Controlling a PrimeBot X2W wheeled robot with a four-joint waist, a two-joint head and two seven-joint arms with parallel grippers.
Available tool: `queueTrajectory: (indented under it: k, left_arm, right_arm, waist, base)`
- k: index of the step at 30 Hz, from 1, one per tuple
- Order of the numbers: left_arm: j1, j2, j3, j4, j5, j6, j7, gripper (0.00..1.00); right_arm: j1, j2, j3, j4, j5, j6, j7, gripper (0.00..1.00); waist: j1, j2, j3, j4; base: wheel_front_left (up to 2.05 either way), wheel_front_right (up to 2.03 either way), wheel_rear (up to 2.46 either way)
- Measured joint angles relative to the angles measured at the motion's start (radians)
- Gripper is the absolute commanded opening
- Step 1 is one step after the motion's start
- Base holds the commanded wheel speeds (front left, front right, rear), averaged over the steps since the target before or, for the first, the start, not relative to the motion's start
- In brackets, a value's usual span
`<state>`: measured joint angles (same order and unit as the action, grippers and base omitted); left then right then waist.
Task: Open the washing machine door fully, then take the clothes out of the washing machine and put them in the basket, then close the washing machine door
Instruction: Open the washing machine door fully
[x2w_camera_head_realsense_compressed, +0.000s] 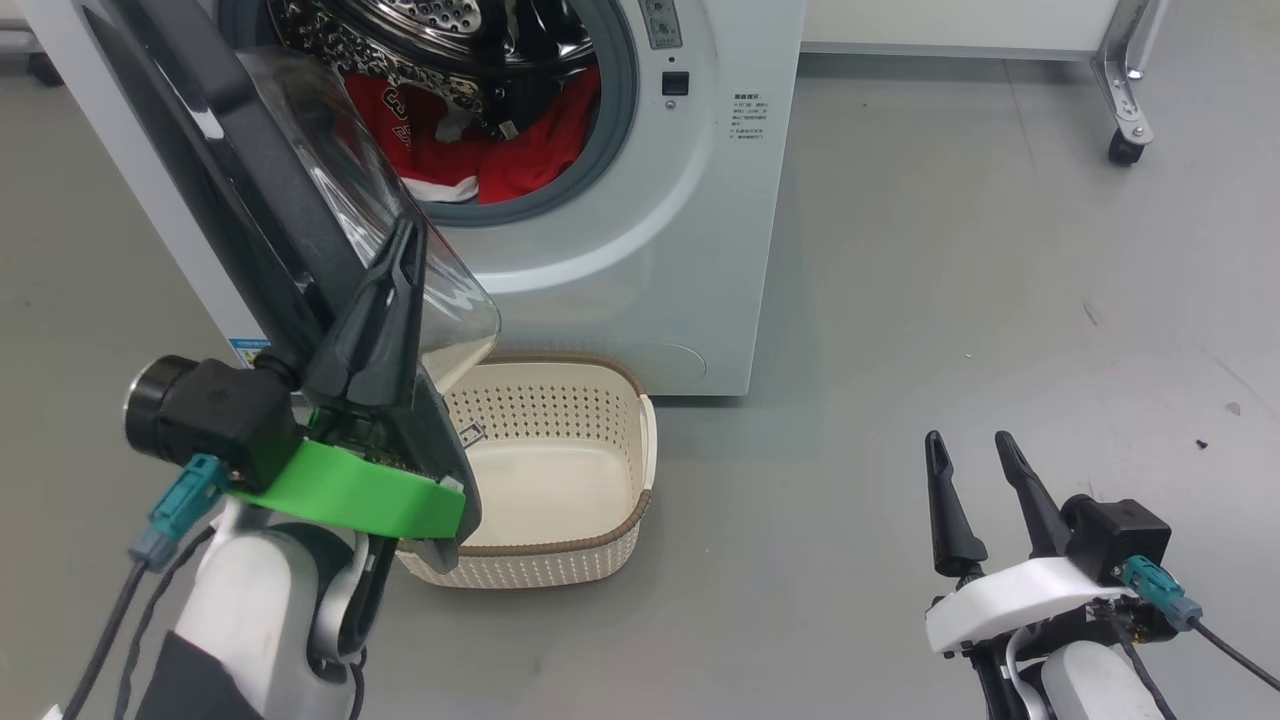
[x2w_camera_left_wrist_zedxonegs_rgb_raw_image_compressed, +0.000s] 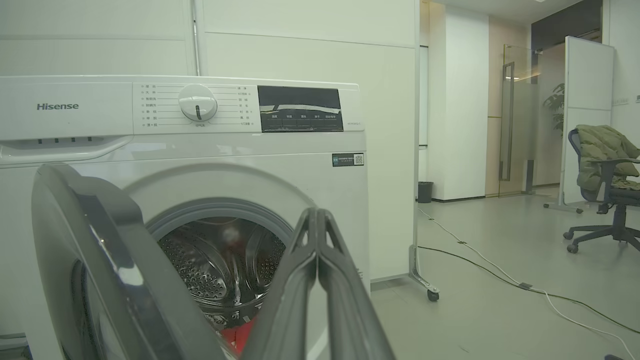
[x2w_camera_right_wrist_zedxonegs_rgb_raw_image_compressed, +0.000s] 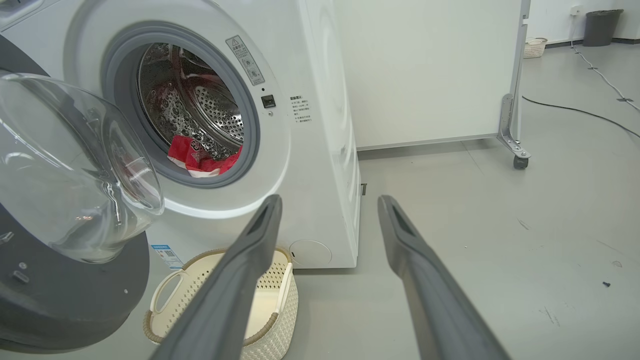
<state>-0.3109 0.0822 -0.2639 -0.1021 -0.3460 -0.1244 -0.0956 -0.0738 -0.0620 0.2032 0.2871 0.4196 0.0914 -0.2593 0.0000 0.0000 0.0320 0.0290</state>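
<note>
The white washing machine fills the top of the head view, and its door is swung out to the left with the clear glass bowl facing me. Red clothes with white trim lie in the steel drum; I also see these clothes from the right wrist. The cream basket stands on the floor below the opening, with nothing in it. My left gripper is shut and empty, its fingers lying against the inner side of the door by the glass. My right gripper hangs open and empty over the floor at the lower right.
A white partition on castors stands to the right of the machine. Cables run across the grey floor, and an office chair draped with a green jacket stands farther off. Bare floor stretches to the right of the basket.
</note>
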Motion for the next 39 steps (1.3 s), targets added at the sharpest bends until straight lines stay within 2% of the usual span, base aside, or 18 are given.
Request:
queueTrajectory:
  k: [17,39]
  left_arm:
    - [0.108,-0.009,-0.091,0.099,-0.078,-0.001,0.086,0.0]
    - [0.128,-0.009,-0.053,0.226,-0.121,-0.001,0.138,0.0]
  right_arm:
    - [0.0,0.003,0.0,0.011,-0.008,0.005,0.0,1.0]
    - [-0.001,0.007,-0.012,0.007,-0.01,0.013,0.0,1.0]
  waist:
    - [0.0,0.0,-0.005,-0.012]
    - [0.0,0.0,0.046,-0.064]
  base:
    - [0.0,0.0,0.0]
    - [0.0,0.0,0.0]
